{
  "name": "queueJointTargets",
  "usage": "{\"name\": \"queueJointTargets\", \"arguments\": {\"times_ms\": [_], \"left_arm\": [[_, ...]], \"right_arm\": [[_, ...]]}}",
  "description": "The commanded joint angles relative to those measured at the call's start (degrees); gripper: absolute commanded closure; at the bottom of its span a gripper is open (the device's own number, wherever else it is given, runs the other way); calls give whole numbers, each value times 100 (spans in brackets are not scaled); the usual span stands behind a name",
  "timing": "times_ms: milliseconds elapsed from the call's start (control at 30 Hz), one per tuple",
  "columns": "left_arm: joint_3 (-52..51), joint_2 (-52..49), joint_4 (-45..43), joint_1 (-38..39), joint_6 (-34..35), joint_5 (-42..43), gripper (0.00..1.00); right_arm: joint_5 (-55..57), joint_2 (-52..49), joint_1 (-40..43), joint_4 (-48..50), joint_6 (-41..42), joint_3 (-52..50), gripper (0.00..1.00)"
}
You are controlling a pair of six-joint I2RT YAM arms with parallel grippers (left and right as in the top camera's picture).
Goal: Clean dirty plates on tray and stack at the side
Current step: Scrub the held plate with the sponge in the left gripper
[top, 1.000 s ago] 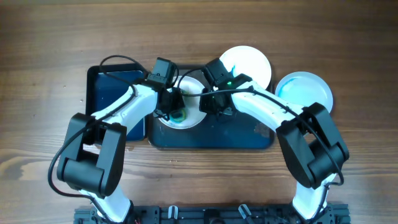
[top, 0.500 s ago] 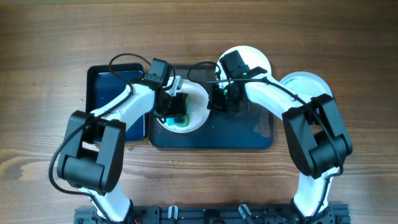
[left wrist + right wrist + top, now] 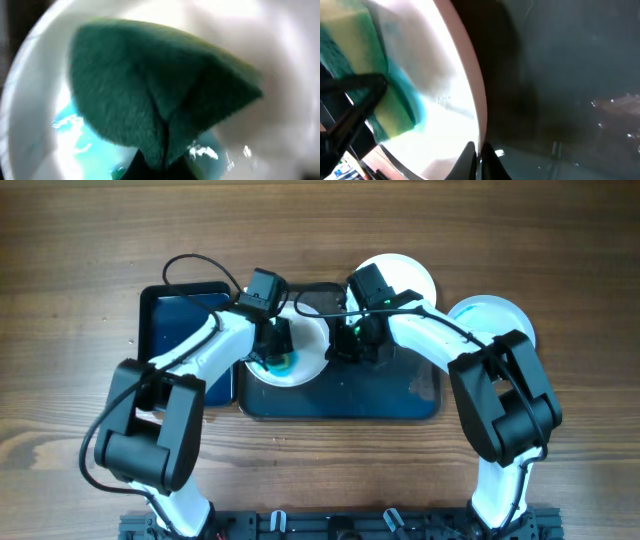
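A white plate (image 3: 305, 350) with blue smears lies on the left part of the dark tray (image 3: 390, 395). My left gripper (image 3: 272, 352) is shut on a green sponge (image 3: 160, 95) and presses it onto that plate (image 3: 40, 130), where blue film shows. My right gripper (image 3: 335, 348) is shut on the plate's right rim (image 3: 479, 115); the sponge (image 3: 395, 107) shows beyond it. A second white plate (image 3: 405, 280) sits behind the tray. A third plate (image 3: 495, 320) with a pale blue film lies right of the tray.
A narrower black tub (image 3: 175, 330) stands left of the tray, partly under my left arm. Black cables loop above both wrists. The tray's right half (image 3: 570, 75) is wet, with streaks. Wood table lies all round.
My left gripper and the sponge have moved slightly up and left across the plate. My right gripper holds the same rim; one second ago it sat in about the same place.
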State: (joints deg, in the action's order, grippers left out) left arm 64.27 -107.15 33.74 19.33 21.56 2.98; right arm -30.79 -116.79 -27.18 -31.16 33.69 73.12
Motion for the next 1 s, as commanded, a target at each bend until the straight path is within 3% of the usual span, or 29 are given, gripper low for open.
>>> {"name": "queueJointTargets", "arguments": {"times_ms": [0,67,167,267,433,500,600,733,833,933,967], "left_arm": [[-131,-184,304,-79,-2076,3067,96],[-129,-184,181,-81,-2243,3567,96],[-129,-184,-321,-85,-2122,3416,96],[-116,-184,-807,-94,-1342,2319,96],[-114,-184,-1325,-236,-109,-271,96],[-114,-184,-1270,-236,144,-935,96],[-114,-184,-837,-236,396,-1255,96],[-199,-184,221,-219,592,-1215,96],[-365,-184,588,-219,466,-640,96],[-439,-184,802,-212,-654,925,96],[-439,-184,903,-199,-1703,2140,96]], "right_arm": [[-164,-98,-76,48,-221,-48,96],[-166,-98,-76,48,-223,-48,96],[-166,-98,-76,46,-223,-48,96],[-166,-98,-76,39,-225,-48,96],[-166,-98,-76,33,-225,-48,96],[-164,-98,-76,28,-227,-48,95],[-164,-98,-76,24,-243,-48,96],[-164,-98,-76,48,-223,-48,95],[-166,-98,-76,44,-225,-48,96],[-166,-98,-76,44,-227,-48,96],[-166,-98,-76,46,-225,-48,96]]}}
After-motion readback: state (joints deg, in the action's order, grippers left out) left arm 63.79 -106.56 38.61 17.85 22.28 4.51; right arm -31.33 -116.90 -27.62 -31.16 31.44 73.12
